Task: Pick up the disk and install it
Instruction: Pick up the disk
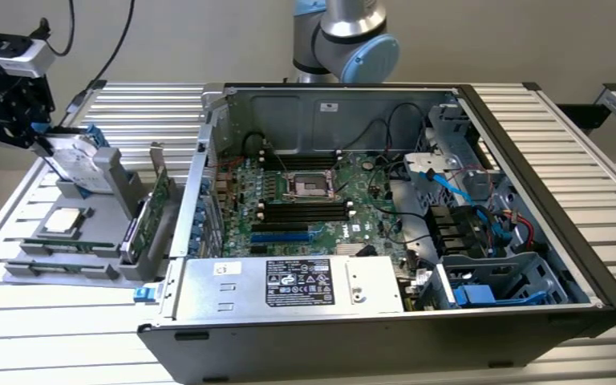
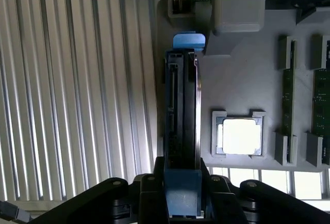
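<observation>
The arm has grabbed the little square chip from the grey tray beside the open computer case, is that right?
Not quite. The gripper is around the disk, the drive in its blue carrier, not the chip. The wrist view shows the square chip lying untouched in its holder on the grey tray. The open computer case is beside the tray.

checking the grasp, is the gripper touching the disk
Touching. The wrist view shows the gripper pressed against both sides of the disk at its blue carrier end, with no gap.
</observation>
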`<state>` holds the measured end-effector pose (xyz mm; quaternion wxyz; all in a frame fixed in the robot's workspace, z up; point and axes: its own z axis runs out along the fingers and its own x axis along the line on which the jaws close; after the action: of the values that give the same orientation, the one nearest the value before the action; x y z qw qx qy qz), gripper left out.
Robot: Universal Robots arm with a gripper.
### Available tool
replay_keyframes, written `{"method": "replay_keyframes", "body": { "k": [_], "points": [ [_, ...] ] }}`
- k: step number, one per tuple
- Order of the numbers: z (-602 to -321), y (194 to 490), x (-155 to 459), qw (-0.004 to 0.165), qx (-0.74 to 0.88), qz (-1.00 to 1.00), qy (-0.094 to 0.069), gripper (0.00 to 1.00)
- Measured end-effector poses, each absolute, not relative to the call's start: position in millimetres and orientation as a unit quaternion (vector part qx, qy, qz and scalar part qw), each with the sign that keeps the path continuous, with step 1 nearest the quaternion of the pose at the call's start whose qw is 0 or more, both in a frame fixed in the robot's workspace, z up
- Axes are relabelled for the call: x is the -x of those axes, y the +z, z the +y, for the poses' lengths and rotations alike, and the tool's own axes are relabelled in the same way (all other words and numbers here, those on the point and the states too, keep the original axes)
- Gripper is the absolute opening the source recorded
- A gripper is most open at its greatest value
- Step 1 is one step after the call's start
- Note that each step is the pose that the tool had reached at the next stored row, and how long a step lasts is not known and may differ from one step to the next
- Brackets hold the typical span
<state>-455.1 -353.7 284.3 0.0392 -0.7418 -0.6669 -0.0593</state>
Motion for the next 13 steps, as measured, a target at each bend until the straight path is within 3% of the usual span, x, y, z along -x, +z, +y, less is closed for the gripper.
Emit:
{"method": "replay_keyframes", "body": {
  "k": [13],
  "points": [
    [-356.2,284.3,455.2,0.040,0.742,-0.667,-0.060,0.33]
  ]
}}
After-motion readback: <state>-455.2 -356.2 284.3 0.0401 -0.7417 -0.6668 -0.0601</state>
